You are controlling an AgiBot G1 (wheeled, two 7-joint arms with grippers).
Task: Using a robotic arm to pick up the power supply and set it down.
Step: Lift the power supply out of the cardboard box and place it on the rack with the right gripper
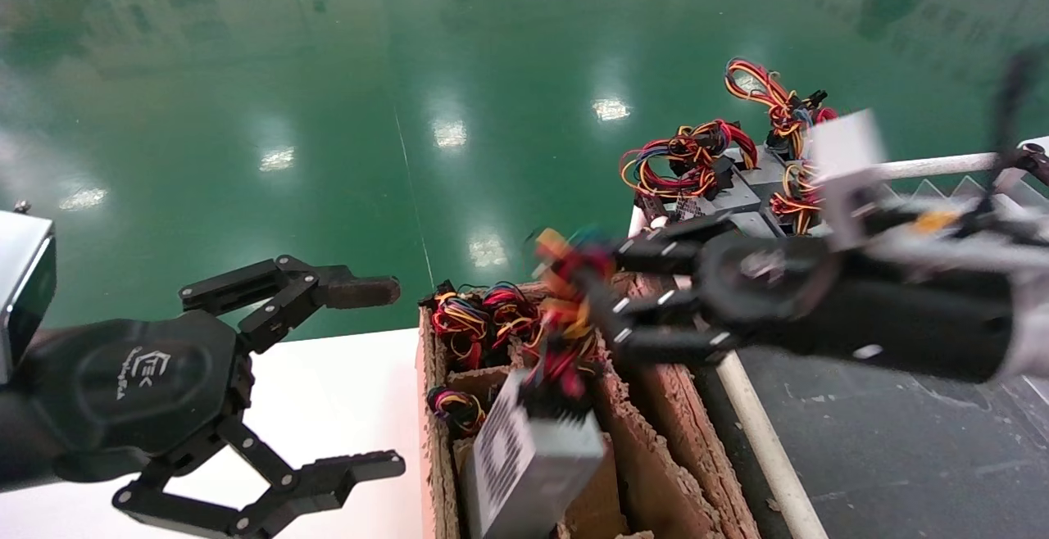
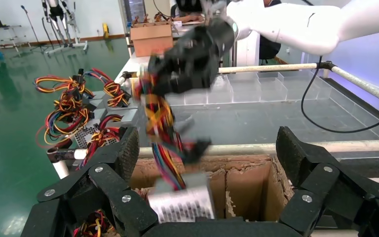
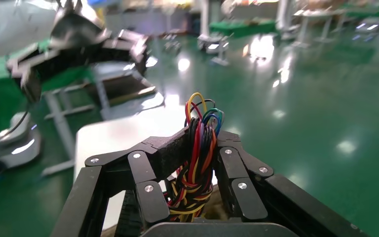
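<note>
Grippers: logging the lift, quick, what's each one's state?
Left gripper: open, empty.
Right gripper: closed on the red-yellow-black wire bundle of the small grey metal power supply.

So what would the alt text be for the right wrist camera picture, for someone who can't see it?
The right end effector is shut on a wire bundle of red, yellow, orange and black strands, which loops up above its black fingers. Beyond lie a glossy green floor and a white tabletop, with the left end effector blurred farther off.
</note>
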